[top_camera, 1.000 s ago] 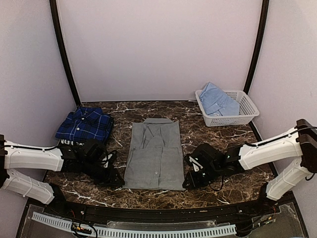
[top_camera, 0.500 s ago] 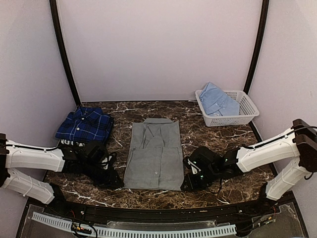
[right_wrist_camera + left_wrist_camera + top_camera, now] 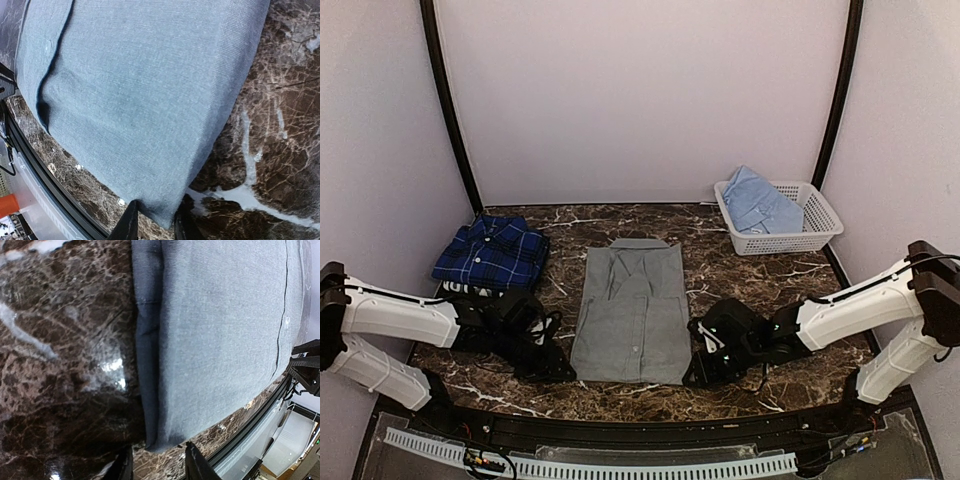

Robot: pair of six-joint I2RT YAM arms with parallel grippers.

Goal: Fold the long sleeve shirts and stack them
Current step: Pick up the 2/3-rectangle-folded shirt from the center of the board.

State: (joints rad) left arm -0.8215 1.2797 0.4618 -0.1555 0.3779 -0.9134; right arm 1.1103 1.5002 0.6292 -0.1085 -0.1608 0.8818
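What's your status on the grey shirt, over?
Left gripper open, astride near-left hem corner of grey shirt. Right gripper around near-right corner, grip unclear. Shirt lies flat, collar far. Plaid shirt and basket well apart from it.

The grey shirt point(image 3: 140, 100) lies flat on the marble table point(image 3: 280, 125); its corner sits between the right gripper's point(image 3: 156, 224) close-set fingertips.

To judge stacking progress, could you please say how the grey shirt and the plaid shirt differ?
The grey shirt is plain, the plaid shirt navy checked. The grey shirt lies as a long rectangle mid-table, the plaid shirt as a compact fold at the left rear. The grey shirt rests on the marble table, the plaid shirt on another folded garment.
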